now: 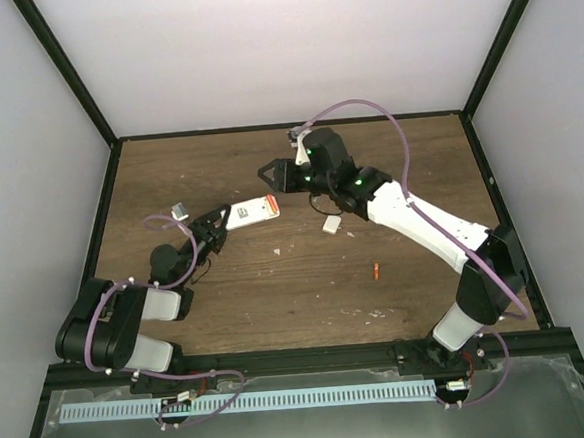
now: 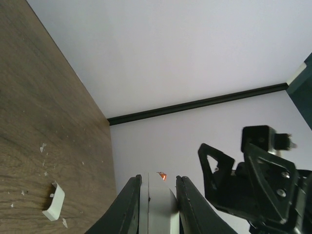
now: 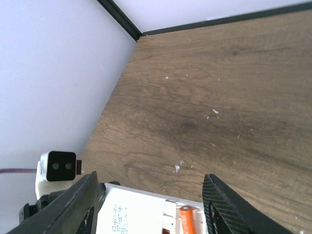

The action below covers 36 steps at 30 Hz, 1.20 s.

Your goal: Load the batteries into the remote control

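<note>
Left tool (image 2: pixel 158 192), nearest the left wrist lens: closed narrowly on the remote control (image 1: pixel 252 212), which was gripped at its plain end. The remote appeared to be held off the desk (image 1: pixel 278 310), left of centre, with its open compartment end presented to the right tool (image 1: pixel 267 181). The right tool was spread wide and empty, with a finger to either side of that end and no contact visible. One orange battery (image 3: pixel 185 217) was seen lying in the compartment; whether it was fully seated could not be told. The loose battery (image 1: pixel 376 270) lay on the desk well apart, toward the right arm. A small white square piece (image 1: pixel 332 226) lay between the two.

Handling, as judged: the remote was taken to be a light, stiff plastic shell with smooth faces, liable to pivot in a two-point grip when pressed. A firm hold away from the compartment was therefore favoured. The loose battery was judged hard, smooth and prone to rolling. It was best pinched across mid-body, leaving both tips free for the contacts.
</note>
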### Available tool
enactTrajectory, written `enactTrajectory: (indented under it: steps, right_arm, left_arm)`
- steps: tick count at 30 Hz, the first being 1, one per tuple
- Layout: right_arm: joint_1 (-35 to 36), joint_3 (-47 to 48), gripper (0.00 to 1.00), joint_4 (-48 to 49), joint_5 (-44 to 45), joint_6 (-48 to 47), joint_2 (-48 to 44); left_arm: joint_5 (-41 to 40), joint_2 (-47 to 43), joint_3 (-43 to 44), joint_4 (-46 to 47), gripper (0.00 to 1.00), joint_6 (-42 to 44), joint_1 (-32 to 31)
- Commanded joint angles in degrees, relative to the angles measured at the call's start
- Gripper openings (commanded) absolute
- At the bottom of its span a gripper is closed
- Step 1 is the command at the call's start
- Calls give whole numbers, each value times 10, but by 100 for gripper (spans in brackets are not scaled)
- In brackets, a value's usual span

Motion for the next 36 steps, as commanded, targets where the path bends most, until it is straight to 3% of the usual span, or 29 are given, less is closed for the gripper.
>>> enactTrajectory:
  steps: [1, 10, 15, 30, 36]
  right_arm:
    - [-35, -12, 52, -15, -94, 84, -9]
    - [-58, -30, 58, -16, -177, 140, 15]
    - [-58, -71, 58, 56, -230, 176, 26]
    - [-57, -69, 57, 78, -240, 188, 45]
    - [-58, -70, 48, 86, -235, 199, 33]
  left_arm:
    - [-1, -16, -8, 41, 0, -4, 0]
    - [0, -39, -3, 17, 0, 1, 0]
    - [1, -34, -1, 21, 0, 0, 0]
    - [0, -33, -2, 24, 0, 6, 0]
    - [2, -21, -2, 42, 0, -1, 0]
